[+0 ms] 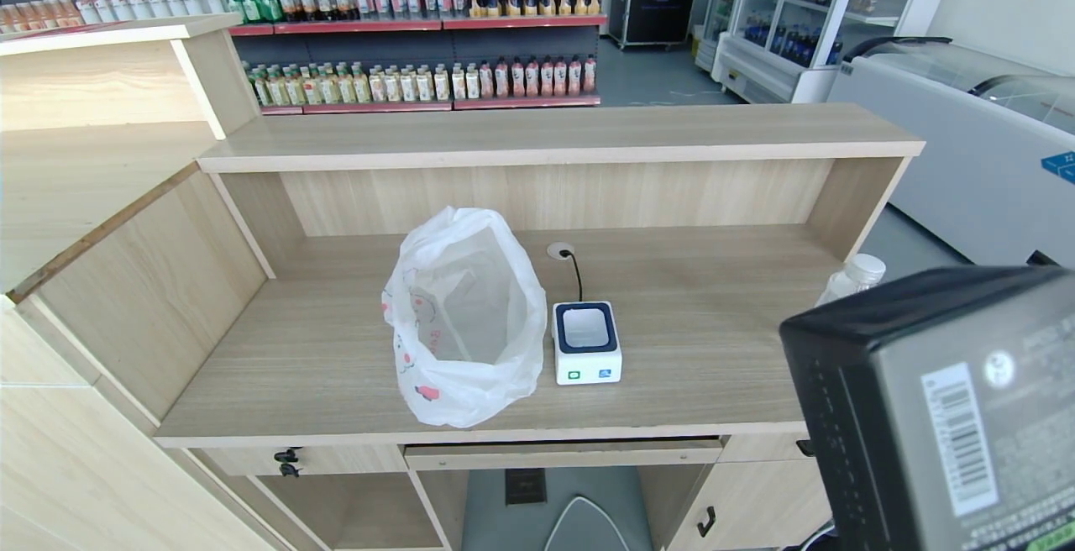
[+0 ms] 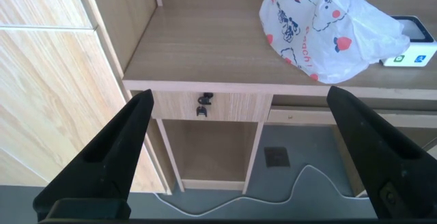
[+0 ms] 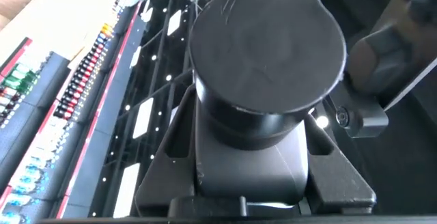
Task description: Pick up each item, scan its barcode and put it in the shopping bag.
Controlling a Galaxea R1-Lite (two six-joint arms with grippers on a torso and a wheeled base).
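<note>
I see the counter point(image 1: 697, 341) carrying a bag point(image 1: 462, 316), a scanner point(image 1: 586, 341) just right of it, and a bottle point(image 1: 852, 278) at the right edge.

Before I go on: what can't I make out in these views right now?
- Bottle, head view: only cap and shoulder show; the item in the right gripper hides the rest, barcode included.
- Scanner, left wrist view: cut off by the edge, partly behind the shopping bag.

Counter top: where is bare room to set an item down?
Widest bare patch: between the scanner and the bottle. Another: between the bag and the left side panel. Crowded: bag and scanner sit side by side, cable behind.
</note>
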